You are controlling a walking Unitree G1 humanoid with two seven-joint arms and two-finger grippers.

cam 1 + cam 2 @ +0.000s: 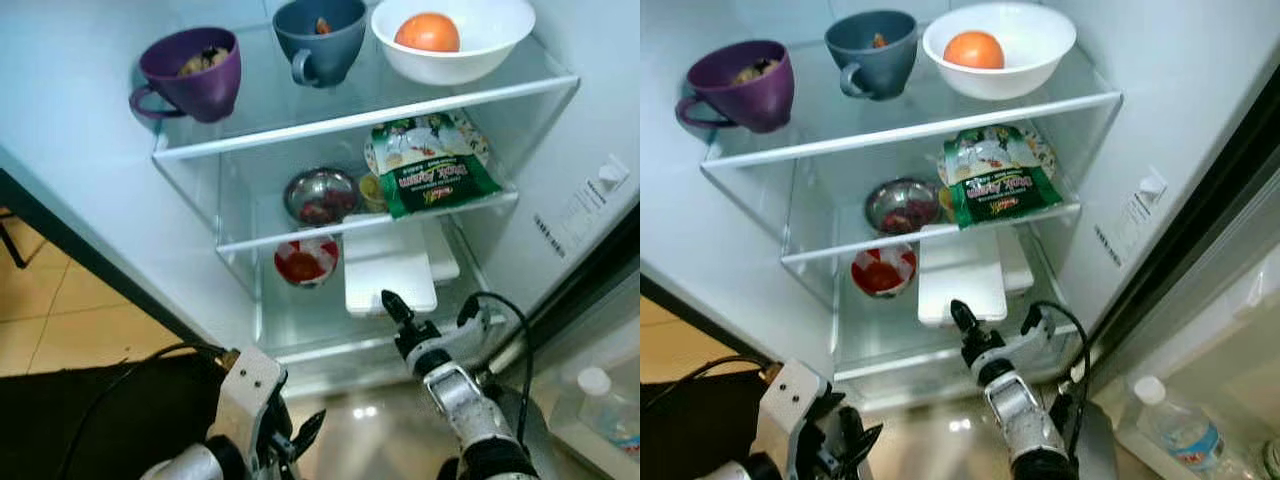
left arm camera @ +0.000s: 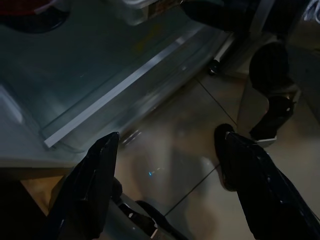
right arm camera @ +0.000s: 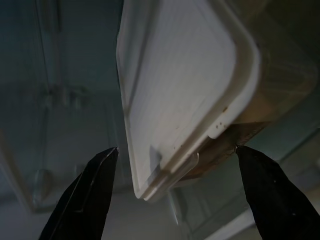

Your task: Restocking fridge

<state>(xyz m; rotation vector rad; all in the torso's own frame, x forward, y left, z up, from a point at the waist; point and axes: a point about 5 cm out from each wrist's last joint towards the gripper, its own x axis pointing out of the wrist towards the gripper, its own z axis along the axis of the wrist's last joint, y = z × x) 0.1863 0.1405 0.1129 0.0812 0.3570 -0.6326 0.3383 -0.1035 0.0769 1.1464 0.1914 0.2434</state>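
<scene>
A white lidded container lies on the fridge's bottom glass shelf, its near end pointing at me. My right gripper is open just in front of that end. In the right wrist view the container sits between and beyond the spread fingers, with a gap between them and it. My left gripper hangs low at the fridge's foot, open and holding nothing. In the left wrist view it hovers over the tiled floor.
The top shelf holds a purple cup, a blue-grey cup and a white bowl with an orange. A green snack bag and steel bowl sit on the middle shelf, a red-and-white bowl below. The door's water bottle stands at right.
</scene>
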